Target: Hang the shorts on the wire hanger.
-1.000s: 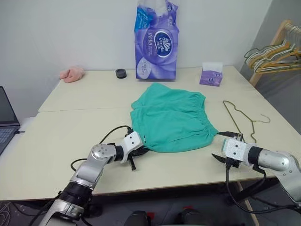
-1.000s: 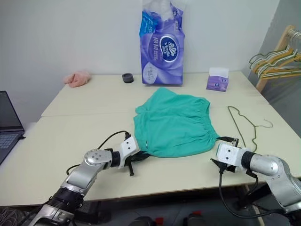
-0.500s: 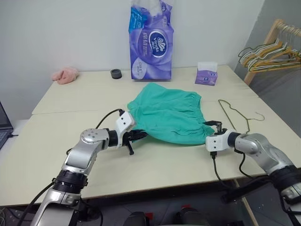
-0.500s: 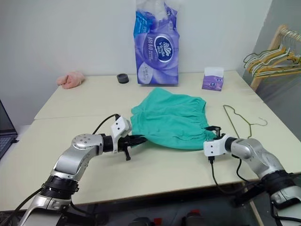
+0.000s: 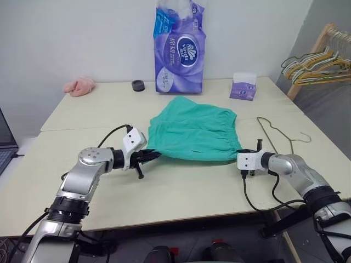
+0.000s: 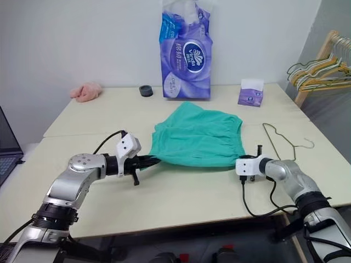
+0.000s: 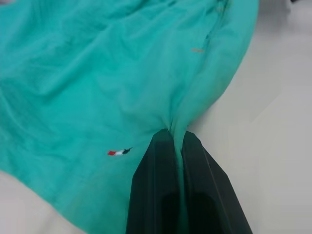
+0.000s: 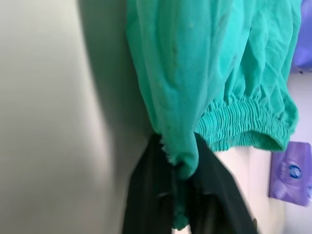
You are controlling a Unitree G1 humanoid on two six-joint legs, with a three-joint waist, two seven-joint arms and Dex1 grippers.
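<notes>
The teal-green shorts (image 5: 192, 131) lie spread on the cream table (image 5: 181, 192), stretched between my two grippers. My left gripper (image 5: 151, 154) is shut on the near left corner, with the fabric bunched between its fingertips (image 7: 168, 139). At the near right corner, beside the gathered waistband (image 8: 243, 122), my right gripper (image 5: 240, 155) is shut on the cloth; its fingers (image 8: 156, 161) pinch a fold. The thin wire hanger (image 5: 265, 133) lies flat on the table just right of the shorts, beyond my right gripper, with its hook toward the table's right edge.
A tall purple tissue pack (image 5: 178, 49) stands at the back. Beside it are a small purple box (image 5: 243, 87), a black ring (image 5: 138, 85) and a pink cloth (image 5: 79, 86). A rack of hangers (image 5: 318, 57) stands off to the right, and a laptop (image 5: 6, 137) at the left.
My right gripper moved forward to the shorts' near right corner and shut on it. My left gripper rose and drew left, pulling the shorts taut. The camera shifted.
</notes>
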